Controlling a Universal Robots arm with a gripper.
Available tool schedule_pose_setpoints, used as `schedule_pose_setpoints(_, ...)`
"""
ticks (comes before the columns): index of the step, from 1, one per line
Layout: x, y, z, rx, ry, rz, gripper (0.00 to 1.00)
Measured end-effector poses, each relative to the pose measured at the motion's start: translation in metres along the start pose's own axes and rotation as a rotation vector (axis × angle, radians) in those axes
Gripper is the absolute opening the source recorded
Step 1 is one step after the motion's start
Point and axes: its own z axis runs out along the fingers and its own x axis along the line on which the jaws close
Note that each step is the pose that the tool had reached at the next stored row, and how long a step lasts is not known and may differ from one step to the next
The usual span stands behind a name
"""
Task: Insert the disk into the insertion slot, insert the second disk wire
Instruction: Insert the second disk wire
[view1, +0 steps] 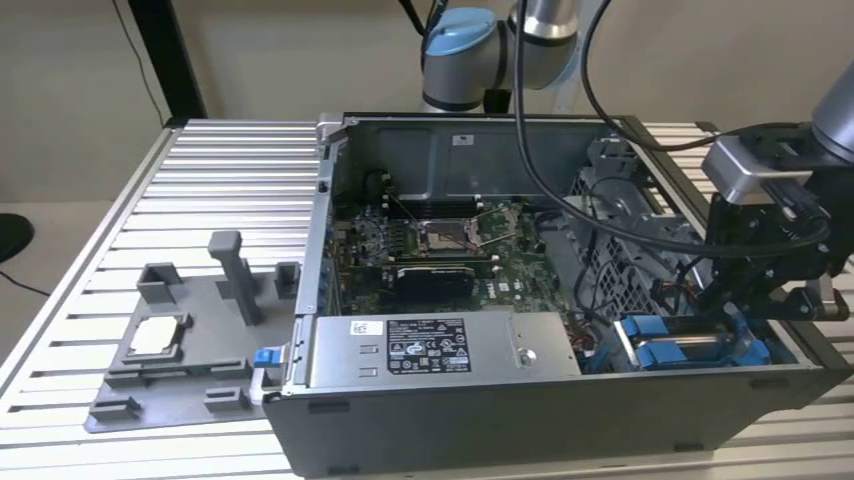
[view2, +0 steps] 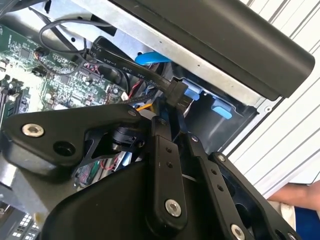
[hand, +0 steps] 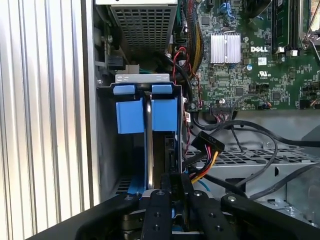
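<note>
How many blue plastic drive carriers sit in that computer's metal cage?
2, side by side in the drive cage: one blue carrier on the ribbed table's side, the other on the motherboard's side. The gripper may hide others.

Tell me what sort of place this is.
Likely a robotics lab bench for computer assembly: a robot arm reaches over an open computer case on a ribbed aluminium table, beside a grey parts fixture.

Exterior view high over the computer case, both wrist views close above the insertion slot
</note>
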Motion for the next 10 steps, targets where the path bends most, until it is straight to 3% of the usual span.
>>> schedule_pose_setpoints(10,0.0001,-0.0001,0.0035,-0.0008,-0.0002,0.0,0.0)
